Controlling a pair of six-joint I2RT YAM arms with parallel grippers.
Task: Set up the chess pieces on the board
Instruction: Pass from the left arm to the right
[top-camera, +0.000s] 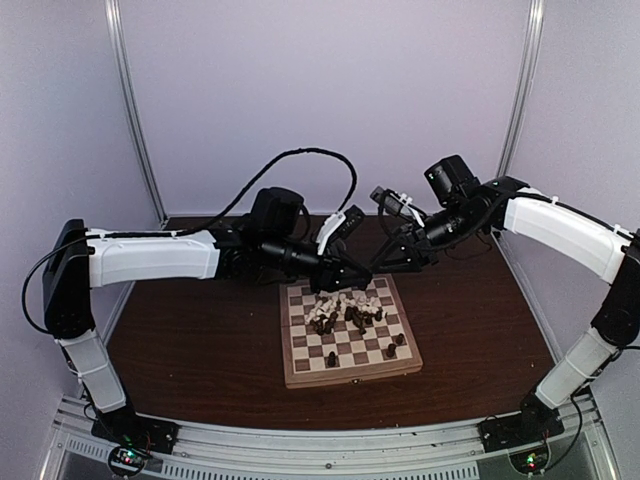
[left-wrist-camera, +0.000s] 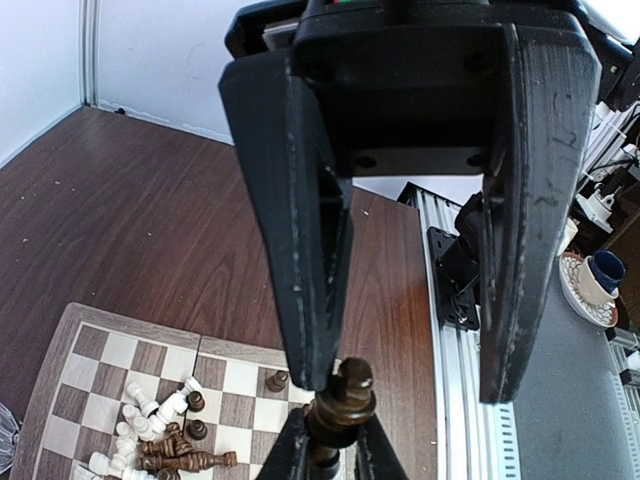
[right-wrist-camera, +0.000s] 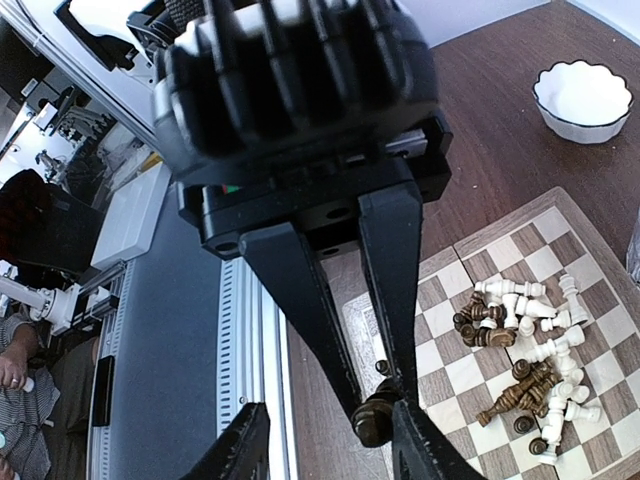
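Note:
The board lies mid-table, with a heap of dark and cream chess pieces lying on its far half and a few dark pawns standing nearer. Both grippers meet above the board's far edge. My left gripper is shut on a dark brown piece and holds it in the air. In the left wrist view that dark piece stands upright between the left gripper's fingers. My right gripper is half open, its jaws around the piece, one finger next to the piece's head.
A white scalloped bowl stands on the dark tabletop beyond the board. The aluminium rail runs along the table's near edge. A cup on a saucer sits off the table. Booth walls close the back and sides.

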